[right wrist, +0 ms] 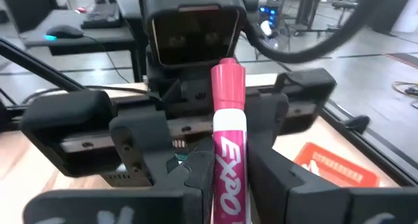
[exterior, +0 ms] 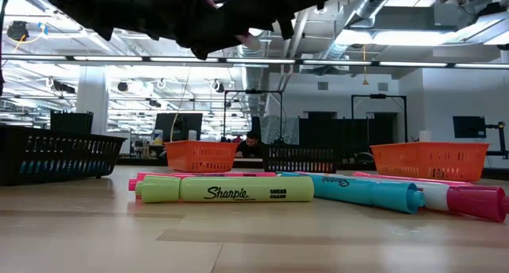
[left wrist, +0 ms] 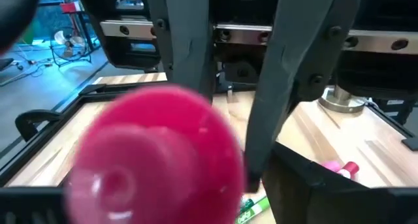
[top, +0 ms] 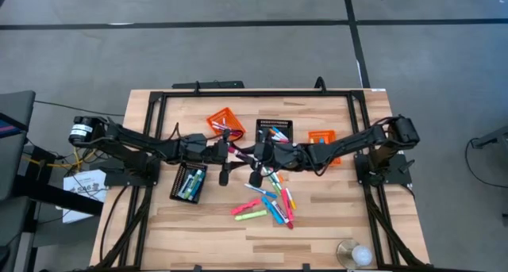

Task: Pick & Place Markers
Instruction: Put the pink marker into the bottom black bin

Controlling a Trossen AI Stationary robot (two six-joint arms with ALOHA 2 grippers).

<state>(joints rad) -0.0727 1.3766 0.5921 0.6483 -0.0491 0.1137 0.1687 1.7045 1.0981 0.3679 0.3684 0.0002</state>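
A pink Expo marker (top: 236,149) hangs in the air over the table's middle, between my two grippers. My right gripper (top: 255,155) comes from the table's right and is shut on it. In the right wrist view the marker (right wrist: 228,139) runs forward from between my right gripper (right wrist: 228,201). Its pink cap (right wrist: 228,77) points at my left gripper (top: 225,153), which faces it from the left. In the left wrist view the cap end (left wrist: 157,159) looms close and blurred. Several loose markers (top: 270,202) lie on the table nearer the front edge. My right gripper pinches the pink marker between its two fingers on the white barrel (right wrist: 227,185), at the end away from the cap. The fingers come level from the table's right and lie along the marker. The marker is lifted clear of the table, about level, with its cap sticking out toward the left gripper.
A black basket (top: 189,182) holding markers sits left of centre. An orange basket (top: 224,121), a second black basket (top: 275,131) and another orange basket (top: 324,141) stand along the far side. A pink-capped marker (exterior: 227,189) lies nearest the front. A round pale object (top: 355,254) sits at the near right corner.
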